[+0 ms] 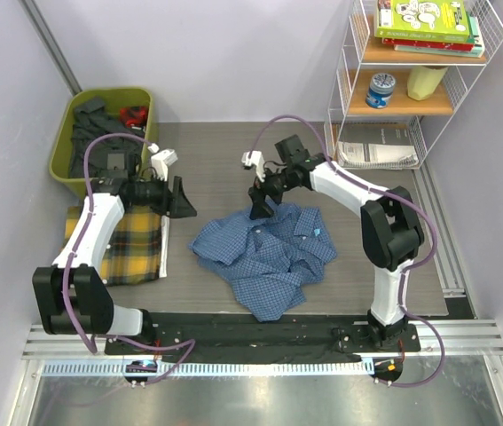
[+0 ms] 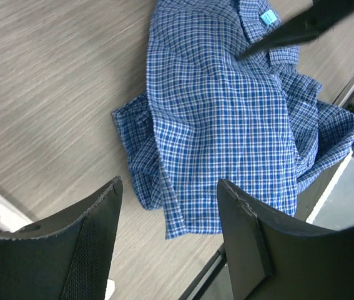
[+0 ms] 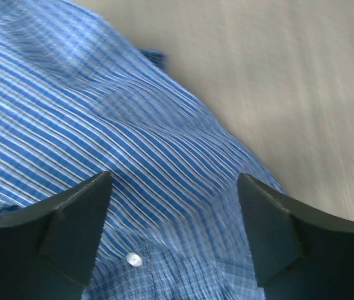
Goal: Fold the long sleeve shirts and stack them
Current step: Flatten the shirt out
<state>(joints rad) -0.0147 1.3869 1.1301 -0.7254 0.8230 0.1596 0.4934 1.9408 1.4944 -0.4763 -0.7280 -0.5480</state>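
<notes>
Left tool (image 1: 183, 197), right tool (image 1: 258, 211): both released.
Crumpled blue shirt (image 1: 269, 253) lay just under right tool, ahead of left tool, apart; yellow shirt (image 1: 131, 244) behind left tool, part hidden by arm (image 1: 91, 226).

The grey table (image 1: 216, 169) bears a crumpled blue shirt (image 1: 269, 257) centrally and a folded yellow shirt (image 1: 131, 248) at left.

Looks like a robotics lab cell: plain lilac walls (image 1: 216, 53) boxing in a wood-grain tabletop (image 1: 216, 151), left arm (image 1: 91, 231) and right arm (image 1: 357, 195) bolted by a metal rail (image 1: 260, 348), wire shelf (image 1: 349, 80), green bin (image 1: 65, 164).
</notes>
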